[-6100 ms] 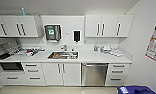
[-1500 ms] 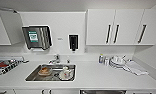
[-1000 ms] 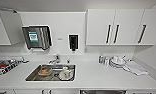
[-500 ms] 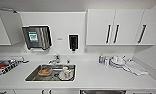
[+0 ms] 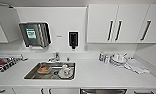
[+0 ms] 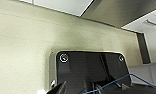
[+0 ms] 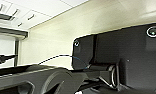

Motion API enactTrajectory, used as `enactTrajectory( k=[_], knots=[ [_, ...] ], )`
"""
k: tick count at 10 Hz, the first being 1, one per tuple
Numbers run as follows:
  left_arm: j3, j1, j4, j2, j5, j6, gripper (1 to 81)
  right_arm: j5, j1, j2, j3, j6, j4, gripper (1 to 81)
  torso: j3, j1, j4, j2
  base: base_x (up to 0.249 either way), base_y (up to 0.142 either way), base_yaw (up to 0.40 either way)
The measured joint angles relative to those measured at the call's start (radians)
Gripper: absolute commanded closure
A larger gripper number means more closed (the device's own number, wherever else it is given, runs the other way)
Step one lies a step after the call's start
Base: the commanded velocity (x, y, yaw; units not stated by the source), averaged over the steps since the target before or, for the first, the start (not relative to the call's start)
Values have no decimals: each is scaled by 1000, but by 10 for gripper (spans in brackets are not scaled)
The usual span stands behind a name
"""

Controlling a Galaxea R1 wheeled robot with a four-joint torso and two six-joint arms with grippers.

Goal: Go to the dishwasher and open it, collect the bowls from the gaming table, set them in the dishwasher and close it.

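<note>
Facing a white kitchen counter (image 5: 99, 75) at close range, far nearer than six seconds ago, still creeping closer; approach apparently not yet done. Nearest, at the bottom edge, the dishwasher's (image 5: 103, 91) steel top, seemingly not yet opened. Beyond, a sink (image 5: 51, 71) holding dishes, then stacked plates (image 5: 118, 58). Farthest, a wall dispenser (image 5: 34, 34) with an unreadable green label. Finger state on both grippers: cannot tell.

Head camera close, high, facing the sink (image 5: 51, 71) and white counter (image 5: 99, 75) — wrist cameras downward, toward floor.
</note>
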Motion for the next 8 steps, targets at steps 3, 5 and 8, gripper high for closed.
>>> enactTrajectory(
  k=[3,5,8],
  knots=[
    [198,-61,-2,-186,-16,-11,10,-1,75,-139,164,0,0,10,-76,60,0,-91,0,0,0],
    [328,-127,-3,-296,-14,-27,10,-3,115,-155,194,0,0,10,-89,98,0,-151,0,0,0],
    [428,-287,-4,-371,58,-63,10,-4,184,-154,195,17,5,10,-90,165,0,-258,0,0,0]
  ],
)
